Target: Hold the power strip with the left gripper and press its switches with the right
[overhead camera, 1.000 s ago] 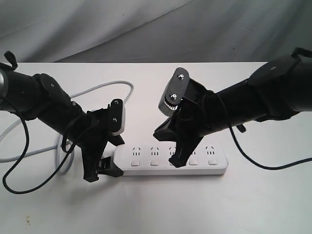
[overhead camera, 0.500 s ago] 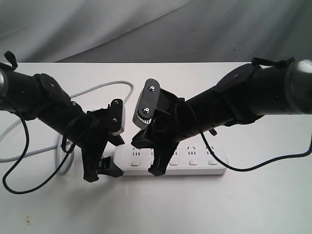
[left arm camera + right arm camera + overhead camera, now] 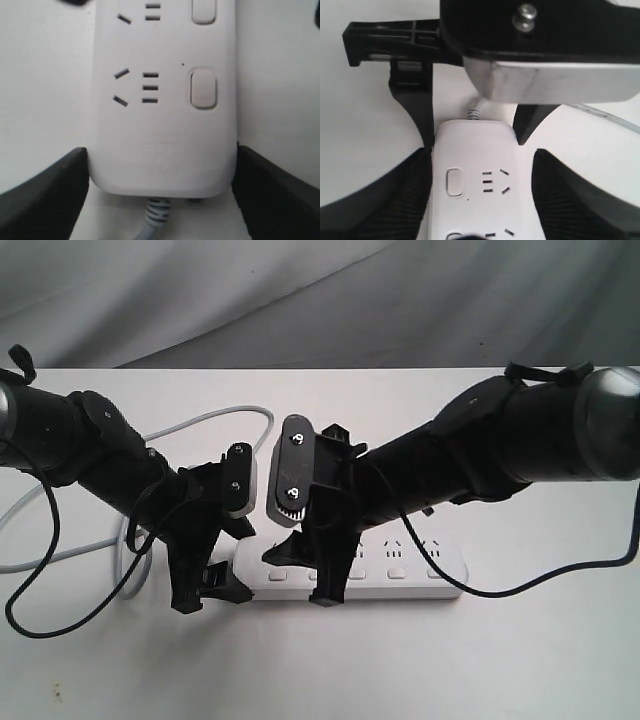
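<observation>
On the plain white tabletop (image 3: 520,660), a long grey cord (image 3: 215,418) loops at the left and runs into the rounded end of the long white plastic power strip (image 3: 420,578), which lies flat across the middle. The black two-fingered left gripper (image 3: 212,590) is clamped on that cord end, one finger against each long side. Just to its right, the black right gripper (image 3: 312,578) on the thicker arm straddles the strip with its fingers spread apart, low over the small square white switches (image 3: 397,573) nearest the cord; whether it touches one cannot be told.
</observation>
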Controlling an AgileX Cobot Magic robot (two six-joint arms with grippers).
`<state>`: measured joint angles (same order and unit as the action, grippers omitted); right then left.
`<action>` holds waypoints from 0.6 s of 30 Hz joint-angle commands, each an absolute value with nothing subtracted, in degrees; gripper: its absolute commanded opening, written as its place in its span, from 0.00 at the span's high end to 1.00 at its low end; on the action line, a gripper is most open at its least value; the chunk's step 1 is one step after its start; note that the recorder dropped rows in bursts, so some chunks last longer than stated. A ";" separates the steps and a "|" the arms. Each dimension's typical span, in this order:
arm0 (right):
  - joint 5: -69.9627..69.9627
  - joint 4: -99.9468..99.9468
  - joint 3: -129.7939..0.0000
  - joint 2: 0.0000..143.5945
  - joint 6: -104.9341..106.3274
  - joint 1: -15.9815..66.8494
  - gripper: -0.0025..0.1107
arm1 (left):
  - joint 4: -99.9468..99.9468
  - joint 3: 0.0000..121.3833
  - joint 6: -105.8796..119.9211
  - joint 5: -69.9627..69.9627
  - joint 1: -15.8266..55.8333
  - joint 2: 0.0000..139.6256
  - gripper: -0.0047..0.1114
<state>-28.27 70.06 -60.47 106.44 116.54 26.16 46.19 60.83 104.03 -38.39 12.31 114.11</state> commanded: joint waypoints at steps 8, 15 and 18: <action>-24.62 79.11 -60.85 110.16 122.91 26.79 0.49 | 46.12 60.98 103.76 -38.80 12.55 114.25 0.36; -24.36 80.06 -60.85 112.28 122.91 26.79 0.49 | 46.12 60.98 103.66 -38.80 12.55 114.25 0.36; -23.09 80.06 -61.29 112.39 122.91 26.79 0.49 | 46.12 60.98 103.66 -38.80 12.55 114.25 0.36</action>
<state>-24.10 79.44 -60.61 112.30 122.14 26.64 46.19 60.83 104.03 -38.39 12.31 114.11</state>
